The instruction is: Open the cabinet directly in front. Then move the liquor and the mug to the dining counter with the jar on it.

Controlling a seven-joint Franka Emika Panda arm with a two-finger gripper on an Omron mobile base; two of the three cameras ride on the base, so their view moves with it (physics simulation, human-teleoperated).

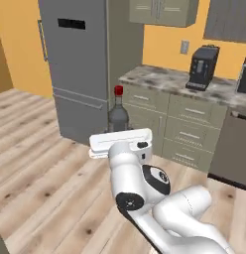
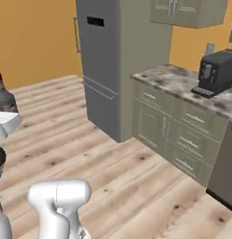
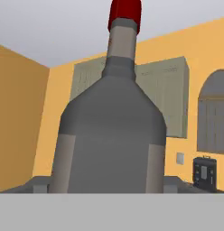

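Currently in carriage: liquor, a grey glass bottle with red cap (image 1: 118, 111), clamped in the end effector (image 1: 121, 141) above the floor; mug and dining worktop delivery outstanding.

At nine o'clock, the liquor (image 2: 4, 95) with its red cap stands upright above the white hand. A grey fridge (image 2: 106, 60) rises at twelve; a coffee machine (image 2: 216, 72) sits on the worktop (image 2: 176, 80) at two.

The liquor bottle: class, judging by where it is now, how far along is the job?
Done: the liquor is out of the cabinet. In hand: it stands upright in the gripper, carried above the wooden floor. Left: setting it on the dining counter, then fetching the mug.
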